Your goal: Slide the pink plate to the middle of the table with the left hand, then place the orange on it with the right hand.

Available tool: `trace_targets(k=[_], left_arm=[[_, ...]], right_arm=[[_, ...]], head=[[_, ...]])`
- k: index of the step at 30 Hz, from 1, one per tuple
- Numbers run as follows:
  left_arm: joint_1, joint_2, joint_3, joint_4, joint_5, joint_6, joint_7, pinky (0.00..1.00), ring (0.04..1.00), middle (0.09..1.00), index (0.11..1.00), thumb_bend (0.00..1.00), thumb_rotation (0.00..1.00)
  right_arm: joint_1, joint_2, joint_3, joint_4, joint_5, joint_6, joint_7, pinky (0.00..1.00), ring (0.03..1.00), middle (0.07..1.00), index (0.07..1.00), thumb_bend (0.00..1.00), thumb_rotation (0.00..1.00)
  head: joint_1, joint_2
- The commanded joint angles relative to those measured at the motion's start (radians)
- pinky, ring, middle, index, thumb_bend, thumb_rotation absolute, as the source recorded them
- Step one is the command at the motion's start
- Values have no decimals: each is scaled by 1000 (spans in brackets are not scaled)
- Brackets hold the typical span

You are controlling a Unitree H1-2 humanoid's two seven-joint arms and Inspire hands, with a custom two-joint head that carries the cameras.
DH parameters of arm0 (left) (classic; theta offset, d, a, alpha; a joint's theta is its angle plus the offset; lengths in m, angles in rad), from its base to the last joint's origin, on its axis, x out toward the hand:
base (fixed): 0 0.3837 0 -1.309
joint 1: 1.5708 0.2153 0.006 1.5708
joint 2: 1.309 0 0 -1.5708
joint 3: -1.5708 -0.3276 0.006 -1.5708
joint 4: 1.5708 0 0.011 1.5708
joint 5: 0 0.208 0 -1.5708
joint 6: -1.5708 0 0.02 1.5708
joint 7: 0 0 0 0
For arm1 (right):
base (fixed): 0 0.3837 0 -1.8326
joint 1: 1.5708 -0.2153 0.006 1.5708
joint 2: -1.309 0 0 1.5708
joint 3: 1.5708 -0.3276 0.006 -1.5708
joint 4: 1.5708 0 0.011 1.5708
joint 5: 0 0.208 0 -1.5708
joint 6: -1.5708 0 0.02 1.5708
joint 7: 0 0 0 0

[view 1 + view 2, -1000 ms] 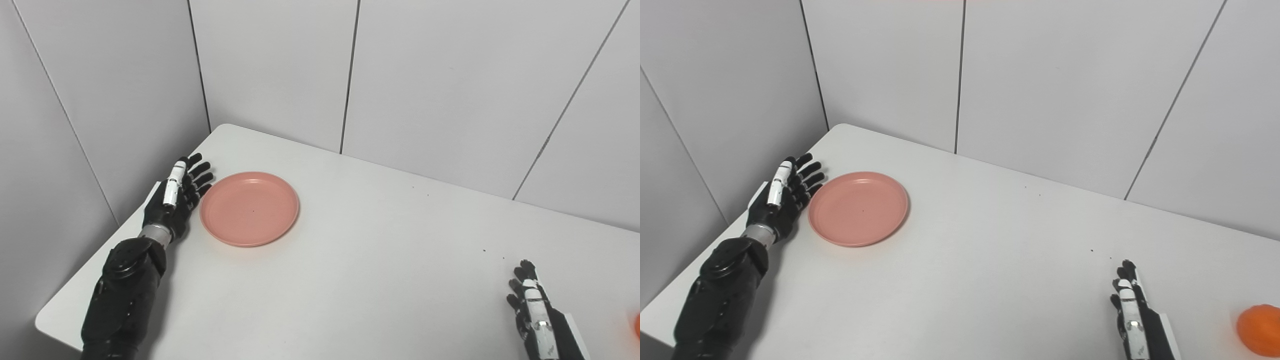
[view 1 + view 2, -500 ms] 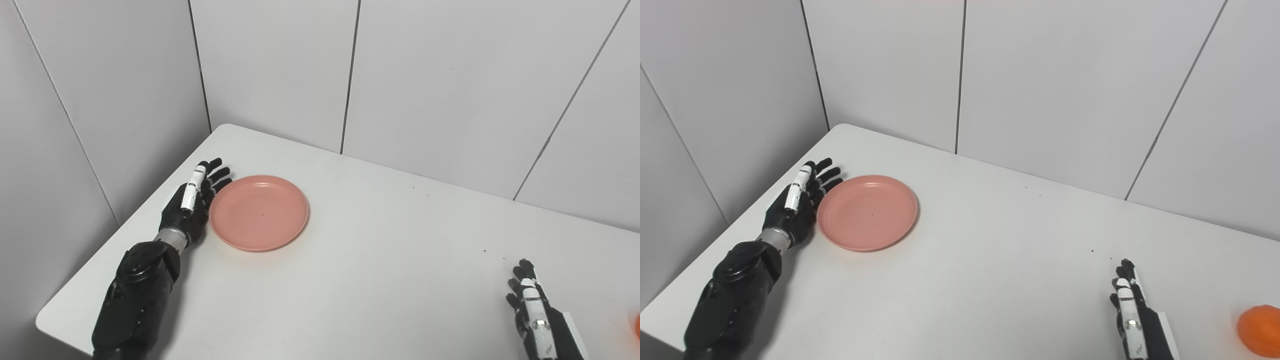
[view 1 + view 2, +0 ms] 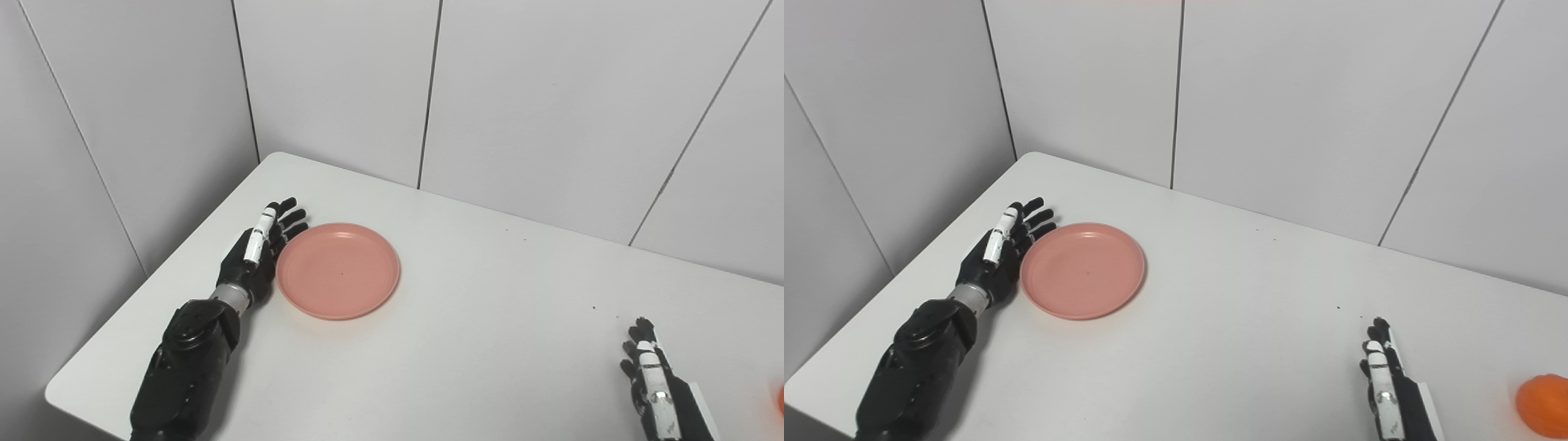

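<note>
Left hand (image 3: 256,257), fingers spread, apparently touches the unmarked pink plate (image 3: 338,271).

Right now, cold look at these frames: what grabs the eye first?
The pink plate, the one big patch of colour on the white table, lying left of centre. The black left hand lies open and flat against the plate's left rim. Far off at the right edge sits the orange, with the right hand open on the table just to its left.
</note>
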Motion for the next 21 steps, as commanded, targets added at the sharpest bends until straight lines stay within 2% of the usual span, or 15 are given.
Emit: trace_targets(k=[1, 5, 9, 15, 21], left_arm=[[3, -26, -39, 15, 10, 42, -16, 886, 889, 893, 888, 347, 1000], [-10, -43, -42, -3, 3, 76, 9, 879, 885, 889, 883, 350, 1000], [-18, -54, -52, -3, 2, 80, 11, 893, 893, 895, 895, 354, 1000], [-14, -69, -87, -9, -11, 63, -28, 933, 922, 926, 924, 364, 1000], [-20, -93, -107, -39, -21, 105, -20, 924, 919, 926, 924, 365, 1000]], right_arm=[[-18, 7, -1, -35, -2, -11, -9, 1000, 1000, 1000, 1000, 47, 1000], [-21, 6, 2, -40, -9, -9, -6, 1000, 1000, 1000, 1000, 43, 1000], [-23, 4, -2, -41, -4, -6, -3, 1000, 1000, 1000, 1000, 44, 1000], [-25, 2, -3, -32, 3, -31, 3, 1000, 1000, 1000, 1000, 55, 1000], [-26, 4, -3, -32, 0, -38, 1, 1000, 1000, 1000, 1000, 77, 1000]], head=[[-1, 2], [-4, 14], [-11, 23], [-20, 39], [-30, 52]])
